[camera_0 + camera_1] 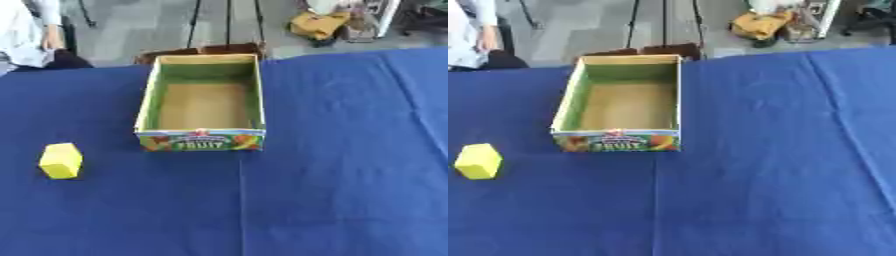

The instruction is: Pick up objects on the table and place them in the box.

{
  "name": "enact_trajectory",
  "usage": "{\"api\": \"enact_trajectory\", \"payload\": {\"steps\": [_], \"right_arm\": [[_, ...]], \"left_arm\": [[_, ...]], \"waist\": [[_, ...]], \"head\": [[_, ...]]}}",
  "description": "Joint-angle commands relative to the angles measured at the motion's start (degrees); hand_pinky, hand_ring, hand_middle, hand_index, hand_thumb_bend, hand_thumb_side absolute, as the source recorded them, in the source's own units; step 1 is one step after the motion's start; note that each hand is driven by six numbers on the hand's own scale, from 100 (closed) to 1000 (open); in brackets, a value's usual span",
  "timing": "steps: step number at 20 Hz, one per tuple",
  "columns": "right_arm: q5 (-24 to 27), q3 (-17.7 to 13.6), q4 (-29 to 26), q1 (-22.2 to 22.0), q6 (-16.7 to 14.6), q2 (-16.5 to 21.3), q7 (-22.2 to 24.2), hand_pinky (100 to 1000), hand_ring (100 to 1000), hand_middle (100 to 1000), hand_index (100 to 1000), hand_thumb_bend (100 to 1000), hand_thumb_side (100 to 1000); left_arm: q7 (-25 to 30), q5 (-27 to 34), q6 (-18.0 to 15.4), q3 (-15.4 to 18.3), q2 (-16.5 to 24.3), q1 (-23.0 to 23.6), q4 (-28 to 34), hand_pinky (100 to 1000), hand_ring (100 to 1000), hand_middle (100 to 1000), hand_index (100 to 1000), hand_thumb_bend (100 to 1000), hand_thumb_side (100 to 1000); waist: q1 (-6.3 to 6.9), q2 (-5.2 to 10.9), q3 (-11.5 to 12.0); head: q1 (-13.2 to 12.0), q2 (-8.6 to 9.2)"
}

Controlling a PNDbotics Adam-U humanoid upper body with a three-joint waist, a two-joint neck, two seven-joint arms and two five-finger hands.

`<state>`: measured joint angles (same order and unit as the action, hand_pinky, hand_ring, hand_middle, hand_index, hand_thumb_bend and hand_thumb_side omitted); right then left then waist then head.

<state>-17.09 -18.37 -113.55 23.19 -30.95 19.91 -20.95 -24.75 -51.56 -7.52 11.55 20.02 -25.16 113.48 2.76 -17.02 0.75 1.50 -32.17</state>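
Currently we see neither hand in view. The yellow block [60, 160] sits on the blue surface [341, 190], left of the empty box [202, 140]. Risk: it could slide on the cloth during grasping.

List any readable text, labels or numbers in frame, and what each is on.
"FRUIT": large pale letters on the printed front panel of the box, only roughly legible.
A red mark above that word, along with the rest of the panel's print: too blurred to read.
Yellow block: no print visible.
Blue tablecloth: no print visible.
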Motion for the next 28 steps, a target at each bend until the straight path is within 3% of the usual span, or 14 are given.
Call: {"api": "enact_trajectory", "payload": {"steps": [1, 12, 16, 22, 26, 28], "right_arm": [[-0.47, -0.44, -1.05, 0.52, 0.05, 1.45, -0.08, 665, 689, 605, 797, 100, 1000], [-0.55, -0.45, -1.05, 0.30, 0.20, 1.49, -0.12, 665, 689, 604, 797, 100, 1000], [-0.63, -0.38, -1.05, 0.13, 0.25, 1.70, -0.06, 666, 689, 603, 797, 100, 1000], [-0.60, -0.28, -1.05, -0.01, 0.32, 1.83, 0.14, 665, 689, 602, 797, 100, 1000], [-0.53, -0.11, -1.05, -0.05, 0.28, 1.97, 0.32, 665, 689, 601, 797, 100, 1000], [-0.45, 0.02, -1.05, -0.11, 0.27, 2.05, 0.47, 665, 689, 601, 797, 100, 1000]], "left_arm": [[0.52, 0.09, 0.19, 0.26, 0.80, -0.14, 1.11, 679, 819, 818, 967, 100, 1000], [4.52, 1.01, 0.86, 0.18, 2.65, 0.86, 1.11, 694, 833, 843, 992, 100, 1000], [7.47, 2.70, 1.33, 0.16, 6.37, 1.37, 1.11, 703, 840, 853, 1000, 195, 1000], [19.17, 6.39, 3.89, -0.76, 15.61, 1.94, 1.10, 749, 869, 876, 1000, 239, 1000], [28.84, 7.79, 3.27, -2.19, 21.72, 2.44, 0.00, 789, 905, 913, 1000, 247, 1000], [33.28, 9.32, 2.17, -3.00, 24.78, 2.33, -1.66, 801, 917, 921, 1000, 335, 1000]], "waist": [[0.71, -0.03, 0.02], [0.91, 0.08, 0.17], [1.23, 0.08, 0.11], [1.45, 0.06, 0.01], [1.50, 0.13, -0.36], [1.55, 0.24, -0.48]], "head": [[-0.74, -0.04], [-1.68, -3.03], [-2.28, -3.41], [-2.00, -3.36], [-2.27, -2.76], [-2.47, -2.13]]}}
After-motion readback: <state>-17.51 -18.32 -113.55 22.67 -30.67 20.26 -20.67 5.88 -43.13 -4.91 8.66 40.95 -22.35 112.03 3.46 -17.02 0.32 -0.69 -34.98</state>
